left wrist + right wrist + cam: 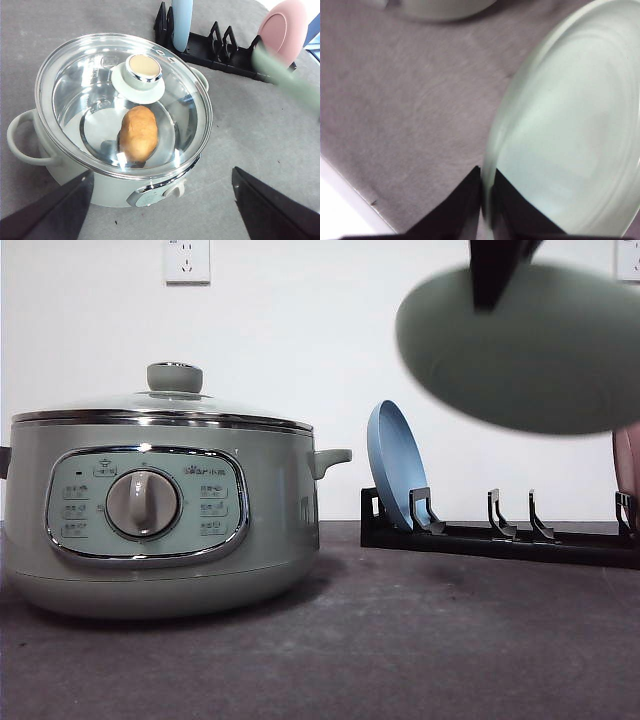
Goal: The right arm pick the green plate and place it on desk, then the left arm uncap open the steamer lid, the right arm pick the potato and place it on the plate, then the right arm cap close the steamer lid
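The green plate (525, 350) was held in the air by its rim, pinched between the jaws of the right gripper (487, 200), above the desk (400, 640) and apparently tilted, though blurred. The left gripper (160, 210) was spread wide above the steamer lid (125, 100), under which the potato (138, 132) lay.

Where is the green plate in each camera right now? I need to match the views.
Front view: the green plate hangs blurred in the air at upper right, gripped on its top edge.
Left wrist view: a blurred green streak at the right edge, near the rack.
Right wrist view: fills the right half, its rim clamped by the right gripper.
Shared landmark: the steamer.
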